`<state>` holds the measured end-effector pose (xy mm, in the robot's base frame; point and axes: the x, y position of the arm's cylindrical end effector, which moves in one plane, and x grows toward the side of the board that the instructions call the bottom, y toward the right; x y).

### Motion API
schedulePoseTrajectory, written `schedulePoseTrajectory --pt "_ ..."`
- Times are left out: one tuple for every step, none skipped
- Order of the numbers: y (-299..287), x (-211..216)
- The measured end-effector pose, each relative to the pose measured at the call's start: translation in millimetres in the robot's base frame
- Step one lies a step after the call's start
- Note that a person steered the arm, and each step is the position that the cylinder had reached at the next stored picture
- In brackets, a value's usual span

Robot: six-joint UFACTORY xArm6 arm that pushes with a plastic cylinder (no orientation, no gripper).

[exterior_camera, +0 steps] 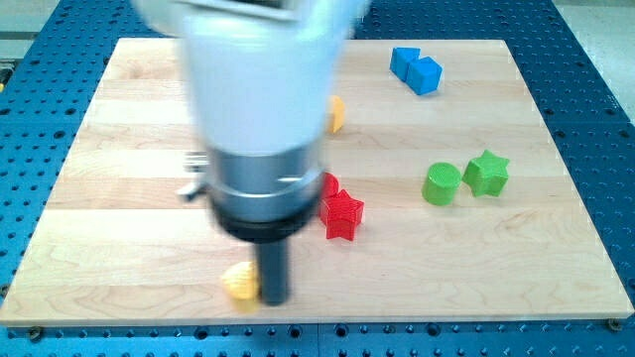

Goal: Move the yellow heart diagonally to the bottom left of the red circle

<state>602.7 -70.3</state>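
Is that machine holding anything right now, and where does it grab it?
Nothing is held. My tip only sits against the right side of a yellow block near the view's bottom.

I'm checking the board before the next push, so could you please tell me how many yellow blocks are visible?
2. One yellow block sits near the view's bottom edge, just left of my tip. Another yellow block peeks out beside the arm, higher up. The arm may hide more.

The white, blurred arm body (260,79) drops from the view's top into a grey and black collar (260,198); the straight dark rod below ends in my tip (275,300) near the view's bottom.
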Motion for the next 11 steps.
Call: schedulePoseTrajectory --pt "-70.8 -26.6" --pt "-103.7 -59.4" --pt "-178.1 -28.6" --pt "-171.3 13.2" --pt "-108.6 -10.7" --pt "-80.2 -44.2" --pt "-85.3 -40.4" --pt "-86.9 -1.0" --pt "-63.3 10.8" --pt "-50.3 -49.2" --pt "-35.6 -72.8"
